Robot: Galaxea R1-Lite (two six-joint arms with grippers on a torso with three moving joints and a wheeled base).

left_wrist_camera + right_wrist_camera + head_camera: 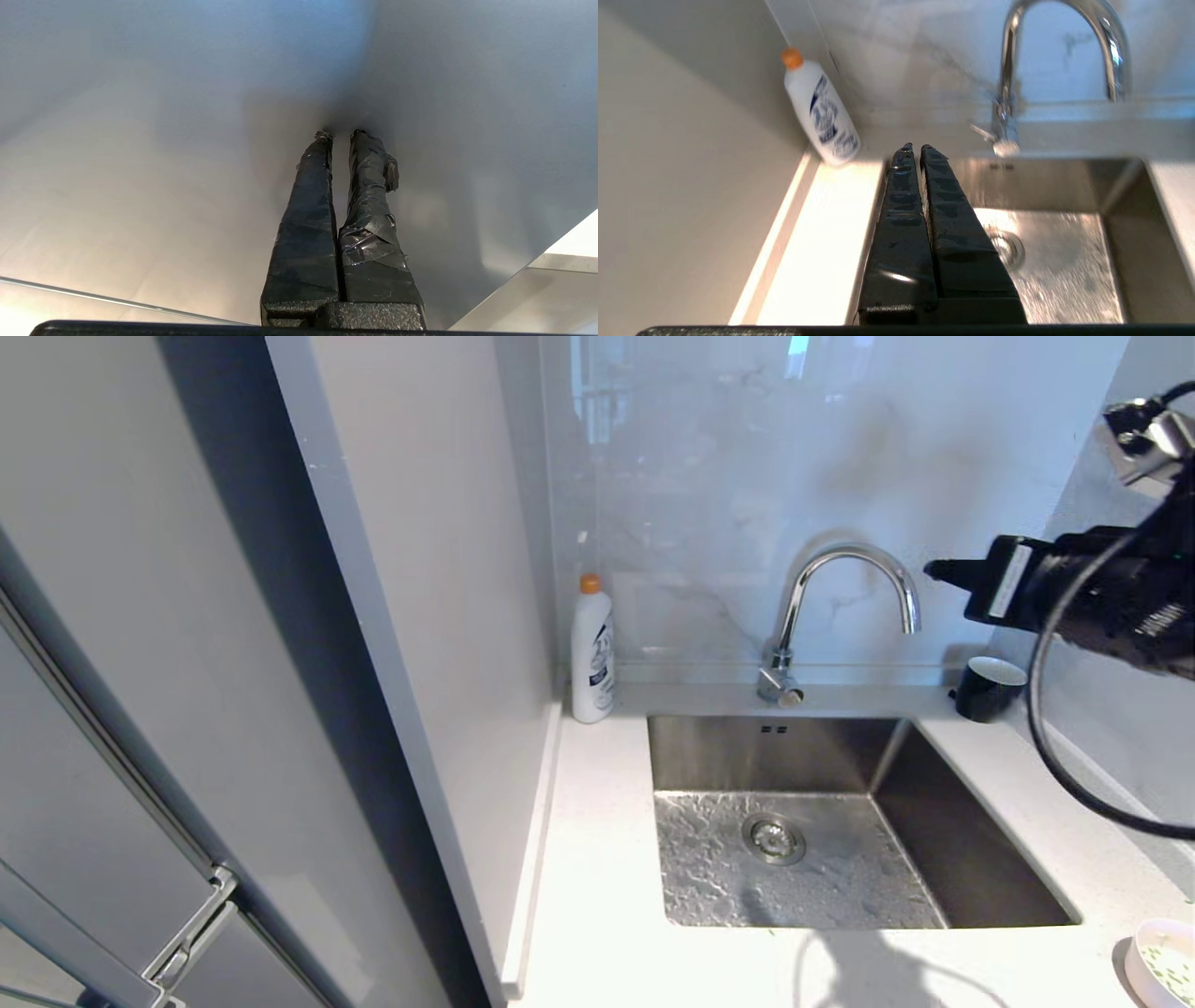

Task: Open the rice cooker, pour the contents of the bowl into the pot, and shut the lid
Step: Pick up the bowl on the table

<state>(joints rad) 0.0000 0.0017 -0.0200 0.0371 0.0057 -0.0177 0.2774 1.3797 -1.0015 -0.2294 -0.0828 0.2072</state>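
Observation:
The rice cooker, its pot and its lid are out of view. A white bowl (1163, 963) with greenish specks inside is cut off at the near right corner of the counter. My right gripper (935, 569) hangs high at the right, level with the tap's spout and pointing left. In the right wrist view the right gripper (915, 148) is shut with nothing in it, above the sink's left edge. My left gripper (341, 135) is parked against a plain grey panel, its taped fingers (308, 224) together and holding nothing.
A steel sink (971, 821) is set in the white counter, with a curved chrome tap (845, 588) behind it. A white bottle (592, 653) with an orange cap stands in the back left corner. A black cup (988, 688) sits at the back right. A tall grey cabinet panel (439, 616) walls the left.

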